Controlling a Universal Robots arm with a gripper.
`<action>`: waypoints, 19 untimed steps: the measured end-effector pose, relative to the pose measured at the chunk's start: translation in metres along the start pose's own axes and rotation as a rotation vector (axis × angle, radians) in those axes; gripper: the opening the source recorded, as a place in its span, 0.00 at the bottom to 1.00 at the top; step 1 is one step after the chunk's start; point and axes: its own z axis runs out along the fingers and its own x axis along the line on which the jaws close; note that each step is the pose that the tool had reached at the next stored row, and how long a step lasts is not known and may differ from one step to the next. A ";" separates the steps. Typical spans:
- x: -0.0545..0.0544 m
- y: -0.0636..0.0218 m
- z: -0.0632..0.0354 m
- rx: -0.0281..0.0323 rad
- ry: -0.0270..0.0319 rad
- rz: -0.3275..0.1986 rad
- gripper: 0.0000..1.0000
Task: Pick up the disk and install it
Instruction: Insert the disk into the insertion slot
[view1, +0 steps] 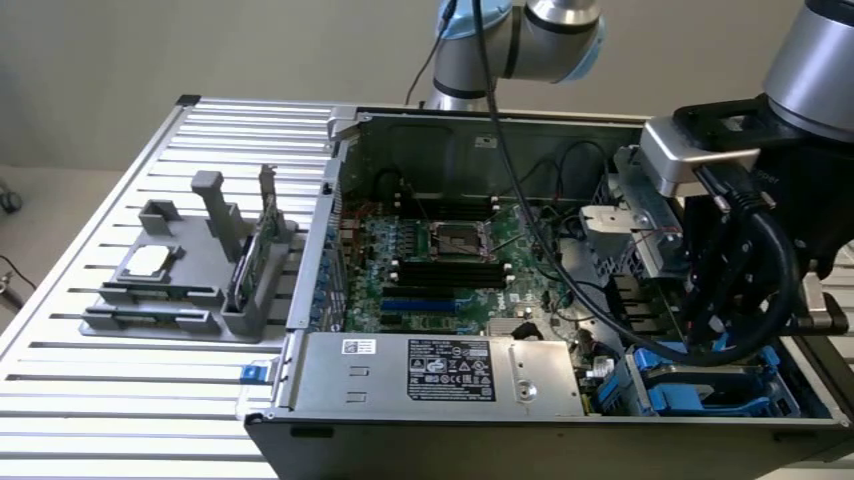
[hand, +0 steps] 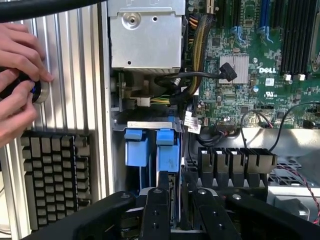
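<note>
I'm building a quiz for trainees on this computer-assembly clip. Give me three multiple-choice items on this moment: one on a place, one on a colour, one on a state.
1. Where is the gripper?
A. over the grey fixture on the table
B. at the drive bay with the carrier tabs
C. over the processor socket

2. What colour are the carrier tabs in that bay?
A. red
B. yellow
C. blue

3. How does the computer case stand?
A. closed by its side panel
B. open, with the motherboard exposed
C. tipped up on one end

Answers:
1 B: in the wrist view the tabs sit just ahead of the gripper.
2 C: both tabs are plainly blue.
3 B: the green motherboard shows from above in the exterior view.
</note>
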 end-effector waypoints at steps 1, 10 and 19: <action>0.000 -0.0001 0.0019 -0.0009 0.0000 0.000 0.25; -0.002 -0.0110 0.0181 -0.0080 0.0017 -0.002 0.25; -0.003 -0.0189 0.0299 -0.0220 0.0077 -0.003 0.25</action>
